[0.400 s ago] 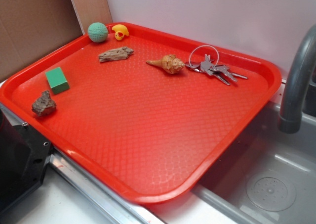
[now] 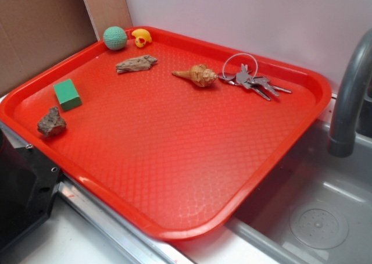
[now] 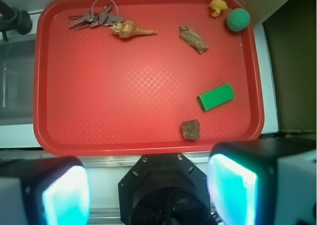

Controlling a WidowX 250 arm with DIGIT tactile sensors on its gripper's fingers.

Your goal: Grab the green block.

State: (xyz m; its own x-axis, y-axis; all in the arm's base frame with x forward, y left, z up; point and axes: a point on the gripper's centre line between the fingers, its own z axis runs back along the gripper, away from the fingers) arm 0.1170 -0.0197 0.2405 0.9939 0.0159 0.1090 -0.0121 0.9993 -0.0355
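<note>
Near the tray's (image 2: 174, 232) left rim: block (image 2: 67, 94) lies flat, rock (image 2: 51, 123) just beside | handling: probably light, rigid, smooth-faced; pinch across the two long flat sides | end effector (image 3: 148, 190): high above tray edge, fingers (image 3: 233, 188) wide apart, empty

Exterior view: taken from above and to one side, angled down across the red tray (image 2: 279, 153), fairly near; the tray is seen corner-on, with a sink basin (image 2: 325, 217) and grey faucet (image 2: 349, 95) at right. Wrist view: taken from high up, looking straight down, the whole tray (image 3: 54, 86) framed, with the blurred fingers (image 3: 233, 185) of the hand (image 3: 148, 193) at the bottom edge. Shared by both views: the tray, its scattered items and the faucet (image 3: 15, 19).
</note>
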